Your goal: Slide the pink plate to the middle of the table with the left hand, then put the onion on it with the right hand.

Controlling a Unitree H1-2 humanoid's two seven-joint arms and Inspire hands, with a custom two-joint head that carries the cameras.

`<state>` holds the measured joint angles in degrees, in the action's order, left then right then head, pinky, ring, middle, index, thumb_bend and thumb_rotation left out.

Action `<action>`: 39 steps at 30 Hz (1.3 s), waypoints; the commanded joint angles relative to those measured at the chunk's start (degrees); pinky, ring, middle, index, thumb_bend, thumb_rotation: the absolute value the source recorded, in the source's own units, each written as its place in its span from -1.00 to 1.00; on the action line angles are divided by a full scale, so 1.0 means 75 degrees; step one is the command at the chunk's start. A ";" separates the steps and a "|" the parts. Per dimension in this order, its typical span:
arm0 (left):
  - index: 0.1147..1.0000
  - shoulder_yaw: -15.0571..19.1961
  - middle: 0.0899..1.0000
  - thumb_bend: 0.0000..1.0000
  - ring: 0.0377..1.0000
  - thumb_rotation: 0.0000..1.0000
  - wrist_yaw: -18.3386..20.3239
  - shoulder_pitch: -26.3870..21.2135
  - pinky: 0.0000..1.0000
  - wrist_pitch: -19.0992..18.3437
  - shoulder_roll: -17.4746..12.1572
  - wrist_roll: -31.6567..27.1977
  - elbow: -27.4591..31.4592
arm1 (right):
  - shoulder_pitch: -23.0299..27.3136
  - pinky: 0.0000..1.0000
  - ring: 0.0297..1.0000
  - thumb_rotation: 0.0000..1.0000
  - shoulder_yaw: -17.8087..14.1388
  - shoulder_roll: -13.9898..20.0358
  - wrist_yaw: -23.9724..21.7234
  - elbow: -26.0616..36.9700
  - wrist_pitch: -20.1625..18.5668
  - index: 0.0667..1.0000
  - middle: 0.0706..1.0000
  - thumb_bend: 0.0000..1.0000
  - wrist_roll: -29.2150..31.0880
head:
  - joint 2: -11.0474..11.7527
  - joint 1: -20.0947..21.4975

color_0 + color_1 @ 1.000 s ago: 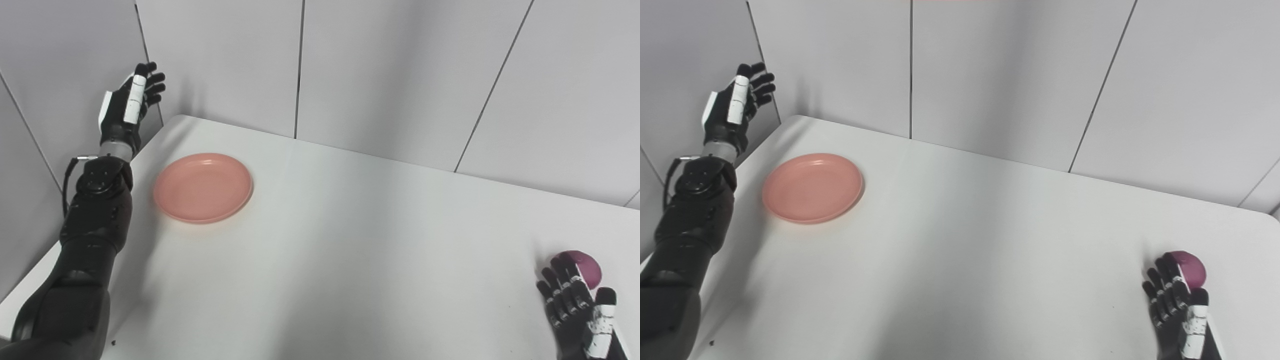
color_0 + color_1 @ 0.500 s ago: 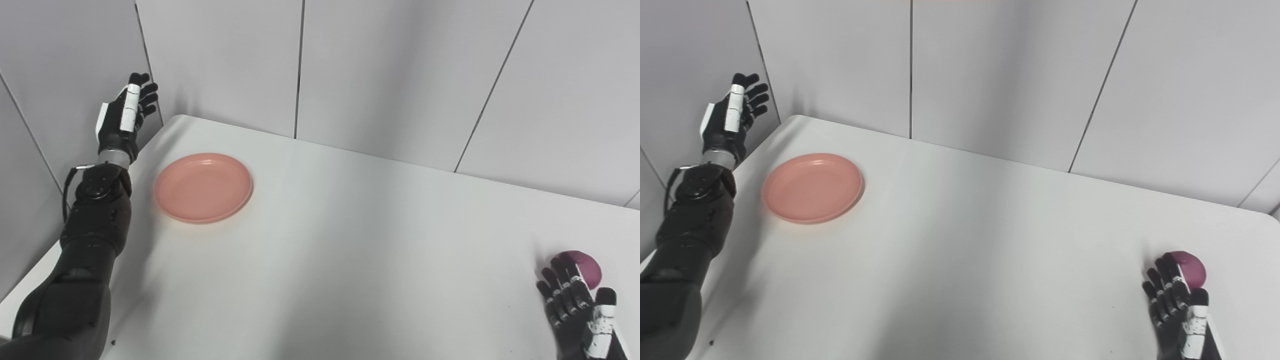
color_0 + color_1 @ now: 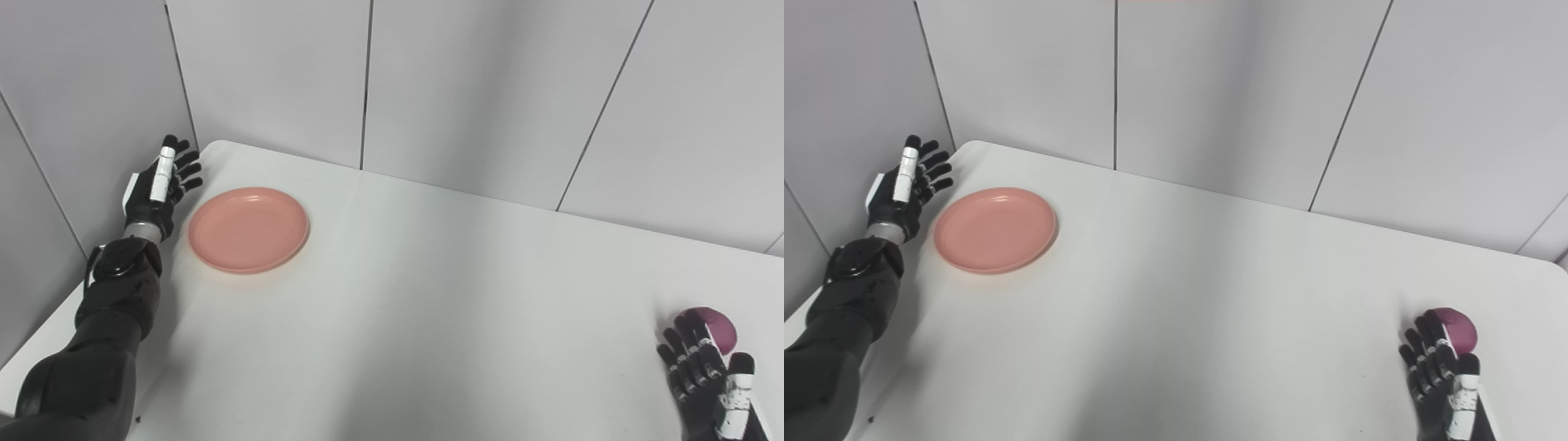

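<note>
Plate (image 3: pixel 248 229), pink and bare, lies flat on the white counter (image 3: pixel 429 294) near its far left corner, well apart from the middle. Just to its left the left hand (image 3: pixel 158 195) hangs by the counter's edge, fingers (image 3: pixel 187 171) spread and holding nothing, not touching the rim. Far across, near the right edge, the purple onion (image 3: pixel 1458 327) sits on the counter; the right hand (image 3: pixel 1442 380) rests just before it, fingers apart, their tips at the onion's near side.
</note>
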<state>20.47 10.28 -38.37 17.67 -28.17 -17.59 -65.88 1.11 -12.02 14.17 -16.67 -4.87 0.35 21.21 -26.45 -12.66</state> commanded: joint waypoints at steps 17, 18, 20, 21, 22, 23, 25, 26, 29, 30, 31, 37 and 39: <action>0.54 -0.0160 0.60 0.49 0.62 0.75 0.0263 -0.0288 0.54 0.0444 -0.0136 -0.0024 -0.0372 | -0.0747 1.00 1.00 1.00 0.0239 -0.0479 0.0253 -0.0013 -0.0239 1.00 1.00 0.69 0.0004 | -0.0087 0.0081; 0.53 -0.0175 0.59 0.48 0.60 0.77 0.0272 -0.0263 0.51 0.0445 -0.0122 -0.0018 -0.0330 | -0.0748 1.00 1.00 1.00 0.0244 -0.0484 0.0274 0.0009 -0.0255 1.00 1.00 0.70 0.0004 | -0.0087 0.0081; 0.53 -0.0195 0.59 0.47 0.60 0.77 0.0345 -0.0224 0.51 0.0410 -0.0101 -0.0035 -0.0270 | -0.0757 1.00 1.00 1.00 0.0270 -0.0476 0.0284 0.0043 -0.0256 1.00 1.00 0.70 -0.0010 | -0.0088 0.0087; 0.54 -0.0197 0.60 0.47 0.60 0.78 0.0376 -0.0201 0.51 0.0389 -0.0082 -0.0052 -0.0225 | -0.0759 1.00 1.00 1.00 0.0278 -0.0480 0.0301 0.0058 -0.0258 1.00 1.00 0.70 -0.0012 | -0.0105 0.0095; 0.53 -0.0198 0.60 0.46 0.61 0.78 0.0397 -0.0184 0.50 0.0375 -0.0069 -0.0063 -0.0193 | -0.0760 1.00 1.00 1.00 0.0285 -0.0482 0.0317 0.0069 -0.0259 1.00 1.00 0.70 -0.0011 | -0.0105 0.0095; 0.54 -0.0210 0.59 0.46 0.60 0.77 0.0390 -0.0150 0.50 0.0357 -0.0036 -0.0057 -0.0110 | -0.0759 1.00 1.00 1.00 0.0290 -0.0487 0.0318 0.0076 -0.0248 1.00 1.00 0.70 0.0012 | -0.0109 0.0097; 0.56 -0.0229 0.57 0.49 0.57 0.76 0.0369 -0.0102 0.48 0.0322 0.0006 -0.0041 0.0011 | -0.0756 1.00 1.00 1.00 0.0298 -0.0493 0.0315 0.0084 -0.0235 1.00 1.00 0.67 0.0033 | -0.0118 0.0108; 0.56 -0.0252 0.56 0.49 0.56 0.75 0.0360 -0.0060 0.48 0.0305 0.0037 -0.0022 0.0103 | -0.0757 1.00 1.00 1.00 0.0301 -0.0499 0.0333 0.0106 -0.0251 1.00 1.00 0.67 0.0024 | -0.0124 0.0114; 0.58 -0.0275 0.56 0.51 0.57 0.74 0.0362 0.0100 0.51 0.0174 0.0165 -0.0060 0.0449 | -0.0760 1.00 1.00 1.00 0.0306 -0.0519 0.0344 0.0164 -0.0292 1.00 1.00 0.64 0.0034 | -0.0140 0.0129; 0.58 -0.0268 0.54 0.51 0.57 0.73 0.0375 0.0145 0.50 0.0108 0.0205 -0.0098 0.0551 | -0.0763 1.00 1.00 1.00 0.0307 -0.0527 0.0355 0.0187 -0.0312 1.00 1.00 0.63 0.0036 | -0.0149 0.0132; 0.58 -0.0271 0.53 0.51 0.56 0.72 0.0383 0.0194 0.49 0.0048 0.0244 -0.0118 0.0665 | -0.0768 1.00 1.00 1.00 0.0305 -0.0542 0.0379 0.0228 -0.0353 1.00 1.00 0.63 0.0043 | -0.0149 0.0133; 0.54 -0.0349 0.54 0.55 0.55 0.67 0.0272 0.0503 0.48 -0.0277 0.0488 -0.0074 0.1391 | -0.0771 1.00 1.00 1.00 0.0315 -0.0582 0.0434 0.0306 -0.0388 1.00 1.00 0.62 0.0029 | -0.0175 0.0163; 0.53 -0.0392 0.54 0.54 0.55 0.68 0.0300 0.0618 0.48 -0.0398 0.0595 -0.0086 0.1647 | -0.0782 1.00 1.00 1.00 0.0335 -0.0593 0.0491 0.0359 -0.0420 1.00 1.00 0.62 -0.0014 | -0.0185 0.0177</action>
<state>17.86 12.15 -33.23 15.75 -23.98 -18.01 -55.02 -1.72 -10.77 12.07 -13.21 -0.15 -0.86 20.91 -27.77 -11.43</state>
